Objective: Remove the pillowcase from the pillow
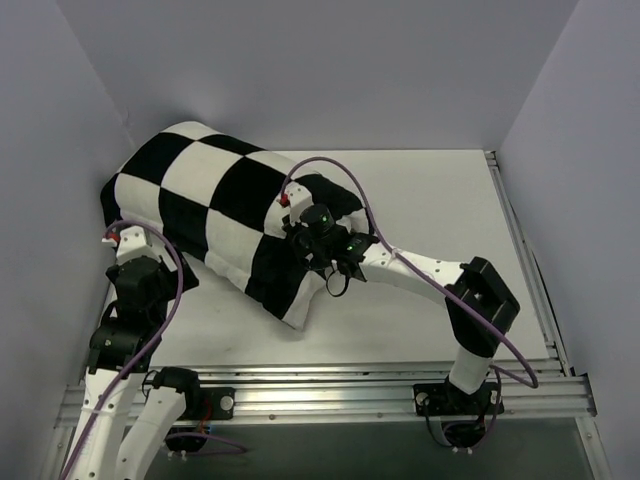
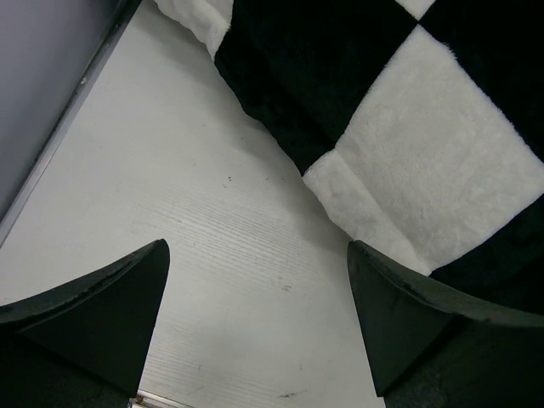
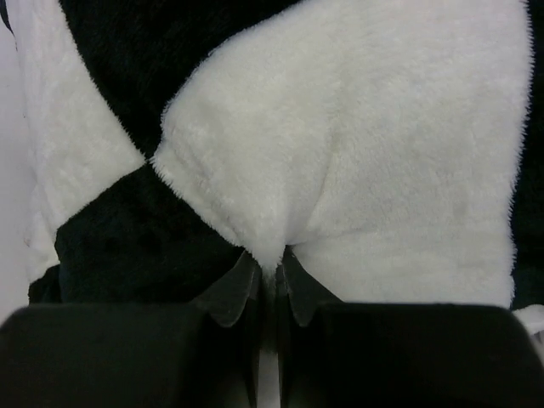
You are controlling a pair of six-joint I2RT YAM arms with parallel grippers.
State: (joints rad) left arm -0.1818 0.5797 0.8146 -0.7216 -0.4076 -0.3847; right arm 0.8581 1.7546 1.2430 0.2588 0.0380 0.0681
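The pillowcase lies on the far left part of the table, stuffed full and plump, with one end pushed toward the table's far left corner and the other end reaching to the table's middle. The pillow itself shows in no view; I judge it is fully inside the cover. The fabric looks thick, fluffy and very soft, so it should be light and fold easily. It may stretch and slip over the filling rather than hold its shape, and a pinch of a small fold near the open end seems the best hold. The right gripper, over the middle of the table, has its jaws closed almost together on a small ridge of a white square. The left gripper hangs wide open above the bare table near its left edge, and it holds nothing; the checkered edge is just beside its right finger. The top view gives the whole layout and both arms, but it hides the pinch under the right wrist. Only the right wrist view shows the fabric caught between the fingers, and only the left wrist view shows the free gap.
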